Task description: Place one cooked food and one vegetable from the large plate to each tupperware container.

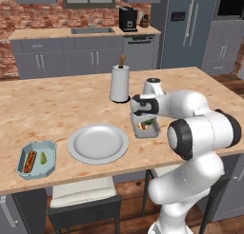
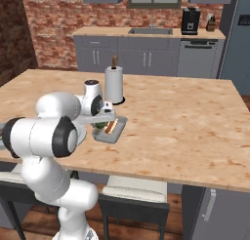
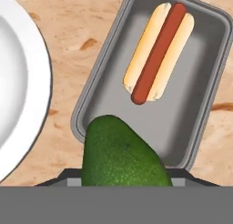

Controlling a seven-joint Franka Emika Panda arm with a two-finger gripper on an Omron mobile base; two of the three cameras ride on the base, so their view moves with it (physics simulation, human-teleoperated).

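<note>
The claw (image 1: 143, 118) is seen poised over the grey tray (image 3: 200, 123), closed part-way on an avocado (image 3: 123, 157) — the green fruit bulks up from the bottom of the hand view, right where the fingertips would stand, so the tips themselves are hidden behind it. The avocado is held above the near end of the tray, not yet resting in it as far as can be judged. A hot dog (image 3: 157, 52) is already laid in the far half of that tray, slantwise, apart from the avocado.

Just beside the tray the plate (image 1: 98, 143) is found on the tabletop (image 1: 57, 109), its bare white rim showing at the left of the hand view; nothing is seen on it. Farther off, near the tabletop's edge, the blue tray (image 1: 36, 159) is seen with a hot dog and a green piece inside.

The step in hand is judged to be the last one — the vegetable for the grey tray. What is called for next is a short lowering into the free near half, clear of the hot dog and the wall, then an opening of the claw and a straight lift away.
</note>
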